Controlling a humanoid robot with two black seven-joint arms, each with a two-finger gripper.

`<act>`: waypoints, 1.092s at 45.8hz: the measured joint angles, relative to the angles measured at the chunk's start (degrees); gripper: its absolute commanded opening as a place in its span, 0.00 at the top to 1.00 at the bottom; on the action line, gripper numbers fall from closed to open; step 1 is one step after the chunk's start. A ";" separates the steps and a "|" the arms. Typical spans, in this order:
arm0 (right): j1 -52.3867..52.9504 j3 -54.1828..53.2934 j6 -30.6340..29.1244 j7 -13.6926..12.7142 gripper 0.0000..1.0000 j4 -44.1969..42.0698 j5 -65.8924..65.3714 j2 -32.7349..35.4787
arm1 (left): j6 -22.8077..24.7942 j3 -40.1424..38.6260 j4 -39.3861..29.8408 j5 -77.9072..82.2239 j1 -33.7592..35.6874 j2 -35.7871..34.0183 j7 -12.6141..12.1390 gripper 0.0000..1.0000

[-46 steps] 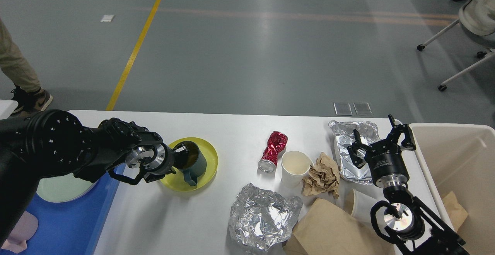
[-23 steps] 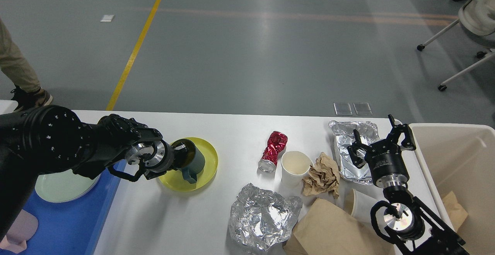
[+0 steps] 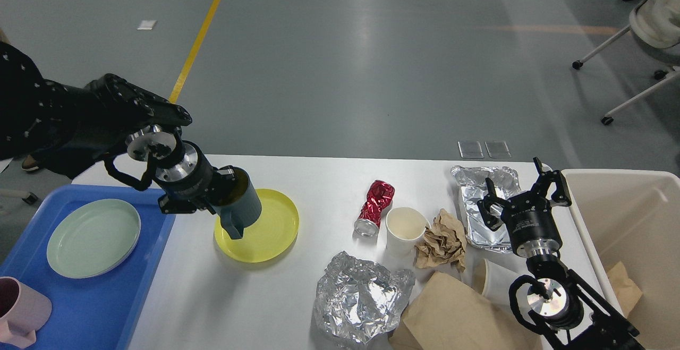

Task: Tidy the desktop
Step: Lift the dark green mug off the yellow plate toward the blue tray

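The white desktop (image 3: 319,175) carries a yellow plate (image 3: 271,228), a crushed red can (image 3: 374,206), a paper cup (image 3: 405,228), crumpled brown paper (image 3: 441,241), a foil tray (image 3: 481,190), crumpled foil (image 3: 361,297) and a brown paper bag (image 3: 451,313). My left gripper (image 3: 231,193) is shut on a dark teal mug (image 3: 243,206) and holds it tilted above the plate's left edge. My right gripper (image 3: 523,185) is open and empty over the foil tray.
A blue tray (image 3: 133,297) at the left holds a pale green plate (image 3: 93,237) and a pink mug (image 3: 18,310). A beige bin (image 3: 627,217) with brown paper inside stands at the right. A second paper cup (image 3: 494,281) lies by my right arm.
My left gripper has lifted the teal mug off the yellow plate and swung it up and left. The right arm has not moved.
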State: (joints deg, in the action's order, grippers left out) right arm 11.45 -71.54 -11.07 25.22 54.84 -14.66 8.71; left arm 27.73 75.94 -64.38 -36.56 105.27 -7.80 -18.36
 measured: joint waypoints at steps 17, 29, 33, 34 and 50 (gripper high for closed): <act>-0.01 0.00 0.00 0.00 0.00 0.00 0.00 0.01 | 10.23 5.77 -22.58 2.98 29.28 3.30 0.74 1.00; -0.02 0.01 0.00 0.00 0.00 0.00 0.00 0.00 | 14.38 7.40 -28.80 7.01 38.35 3.63 2.78 1.00; -0.02 0.01 0.00 0.00 0.00 0.00 0.00 0.00 | 14.45 8.47 -28.99 8.32 39.42 3.12 3.13 1.00; -0.02 0.01 0.00 0.00 0.00 0.00 0.00 0.01 | 14.47 8.65 -29.01 8.56 39.58 3.04 3.19 1.00; -0.02 0.01 0.00 0.00 0.00 0.00 0.04 0.03 | 14.00 14.04 -28.23 17.37 33.99 -6.27 7.87 1.00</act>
State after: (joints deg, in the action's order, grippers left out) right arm 11.42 -71.53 -11.07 25.22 54.84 -14.62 8.74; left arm 41.72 89.98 -92.61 -19.19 139.26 -14.07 -10.49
